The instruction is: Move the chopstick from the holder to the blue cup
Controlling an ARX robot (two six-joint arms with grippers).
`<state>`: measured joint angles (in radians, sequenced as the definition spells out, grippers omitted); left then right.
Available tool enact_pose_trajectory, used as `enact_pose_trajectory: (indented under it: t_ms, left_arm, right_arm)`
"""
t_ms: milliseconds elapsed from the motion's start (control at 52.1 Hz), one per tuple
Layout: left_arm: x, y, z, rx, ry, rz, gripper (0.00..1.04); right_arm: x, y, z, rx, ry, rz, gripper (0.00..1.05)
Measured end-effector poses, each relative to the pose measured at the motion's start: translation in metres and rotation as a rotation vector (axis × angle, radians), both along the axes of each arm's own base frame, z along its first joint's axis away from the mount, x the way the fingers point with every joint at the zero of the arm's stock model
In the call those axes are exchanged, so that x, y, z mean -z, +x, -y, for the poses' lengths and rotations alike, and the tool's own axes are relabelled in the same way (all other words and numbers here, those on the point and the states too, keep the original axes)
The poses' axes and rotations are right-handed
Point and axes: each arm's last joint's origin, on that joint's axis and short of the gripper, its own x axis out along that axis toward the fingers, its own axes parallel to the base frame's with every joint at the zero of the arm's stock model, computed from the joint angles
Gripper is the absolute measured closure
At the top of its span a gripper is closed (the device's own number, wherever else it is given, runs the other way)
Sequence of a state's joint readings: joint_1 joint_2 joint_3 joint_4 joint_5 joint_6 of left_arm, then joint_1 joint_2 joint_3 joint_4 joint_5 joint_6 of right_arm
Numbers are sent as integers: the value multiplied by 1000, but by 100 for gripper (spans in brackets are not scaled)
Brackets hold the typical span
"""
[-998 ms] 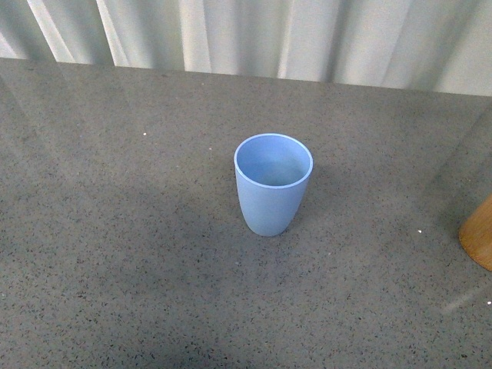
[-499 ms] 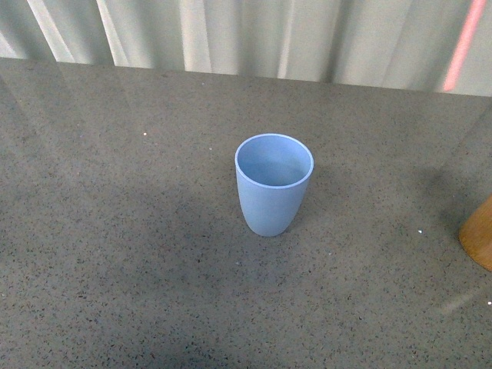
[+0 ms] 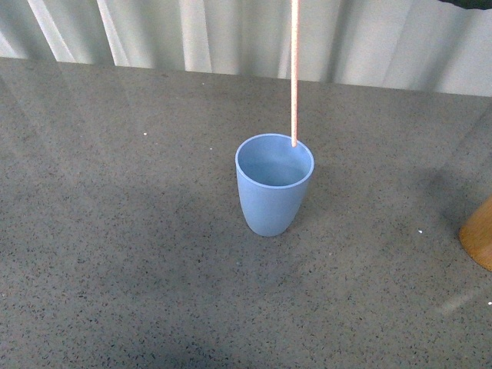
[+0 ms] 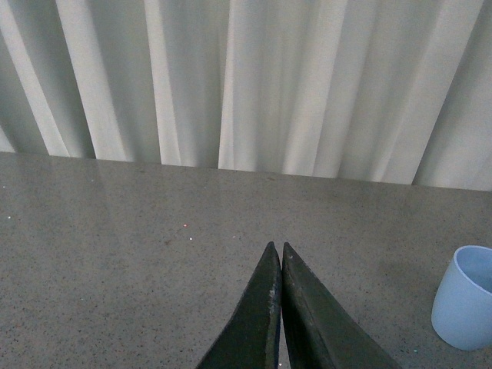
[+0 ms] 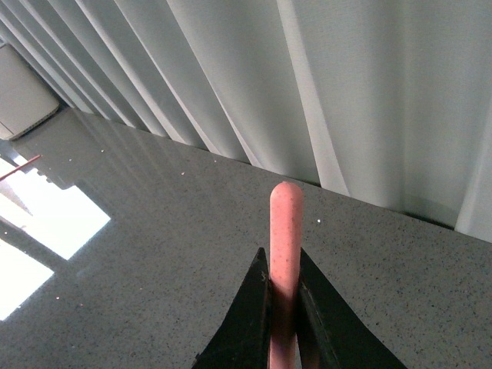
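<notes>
The blue cup (image 3: 274, 183) stands upright near the middle of the grey table; it also shows in the left wrist view (image 4: 465, 298). One pinkish-red chopstick (image 3: 294, 73) hangs upright from the top of the front view, its lower tip at the far rim of the cup. My right gripper (image 5: 283, 260) is shut on that chopstick (image 5: 284, 231), which sticks out past the fingertips. My left gripper (image 4: 275, 250) is shut and empty over the table, apart from the cup. Only a dark bit of the right gripper shows in the front view, at the top right edge.
An orange-brown rounded object (image 3: 479, 234) stands at the right edge of the table. White curtains (image 3: 231, 34) hang behind the table's far edge. Bright window reflections (image 5: 46, 223) lie on the table top in the right wrist view.
The chopstick has come into the front view from the upper right and moved left; it now hangs upright with its tip at the cup's far rim. The cup has not moved.
</notes>
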<state>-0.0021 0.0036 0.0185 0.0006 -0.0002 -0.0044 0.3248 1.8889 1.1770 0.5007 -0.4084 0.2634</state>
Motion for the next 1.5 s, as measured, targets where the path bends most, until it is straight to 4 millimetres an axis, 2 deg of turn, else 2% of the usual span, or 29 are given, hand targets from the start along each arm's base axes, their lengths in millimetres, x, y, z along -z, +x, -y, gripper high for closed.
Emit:
enact_pose_trajectory:
  t_ms: [250, 384, 614, 845, 941, 998, 1094, 1190, 1267, 1286, 1344, 1421, 1497]
  left_arm:
    - [0, 0, 0, 0, 0, 0, 101]
    - [0, 0, 0, 0, 0, 0, 101]
    - [0, 0, 0, 0, 0, 0, 101]
    - [0, 0, 0, 0, 0, 0, 101]
    - [0, 0, 0, 0, 0, 0, 101]
    - [0, 0, 0, 0, 0, 0, 101]
    - [0, 0, 0, 0, 0, 0, 101]
    - [0, 0, 0, 0, 0, 0, 101]
    - [0, 0, 0, 1, 0, 0, 101]
    - [0, 0, 0, 1, 0, 0, 101]
    - [0, 0, 0, -2, 0, 0, 101]
    - [0, 0, 0, 0, 0, 0, 101]
    - [0, 0, 0, 1, 0, 0, 101]
  right_arm:
    - [6, 4, -26, -29, 4, -4, 101]
    - [16, 1, -42, -41, -16, -13, 101]
    - [27, -4, -51, -56, -55, 7, 101]
    - [39, -15, -49, -66, -75, 1, 65]
    - [36, -21, -43, -60, -68, 14, 51]
    - [28, -26, -36, -47, -54, 39, 40]
    - [4, -36, -12, 29, -20, 109, 23]
    - [-21, -53, 24, 168, 1, 196, 8]
    - [-34, -75, 59, 464, -94, 252, 19]
    - [-36, -88, 74, 566, -143, 276, 24]
    - [-34, -115, 100, 707, -198, 309, 37]
    - [-25, -137, 112, 726, -220, 331, 53]
    - [-2, -156, 116, 687, -250, 303, 70]
